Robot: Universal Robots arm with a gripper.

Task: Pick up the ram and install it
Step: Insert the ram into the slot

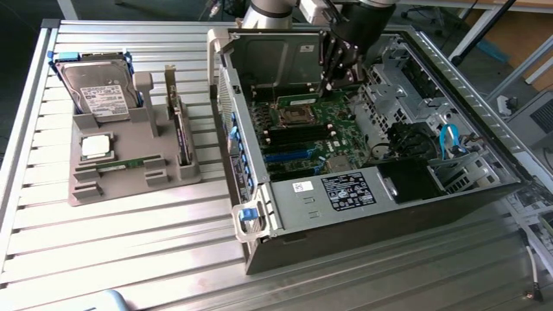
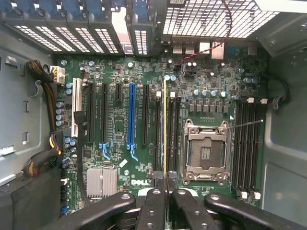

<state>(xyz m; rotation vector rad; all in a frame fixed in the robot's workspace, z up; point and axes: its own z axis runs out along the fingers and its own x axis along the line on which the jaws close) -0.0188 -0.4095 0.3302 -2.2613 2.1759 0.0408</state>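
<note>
My gripper (image 2: 165, 181) is shut on the ram (image 2: 165, 124), a thin green stick seen edge-on running out from between the black fingers. It hangs above the motherboard (image 2: 120, 158), lined up with the long black memory slots (image 2: 157, 129) beside the empty processor socket (image 2: 205, 151). I cannot tell whether the stick touches a slot. In the exterior view the gripper (image 1: 338, 79) reaches down into the open computer case (image 1: 363, 214) over the upper part of the board. A second, similar green stick (image 1: 121, 164) lies in the grey parts tray (image 1: 129, 188).
The tray at the exterior view's left also carries a hard drive (image 1: 95, 91), a square silver processor chip (image 1: 95, 146) and an upright expansion card (image 1: 179, 129). A drive cage (image 1: 276, 61) stands close beside the gripper inside the case. Cable bundles (image 2: 48, 91) run along the board's edge.
</note>
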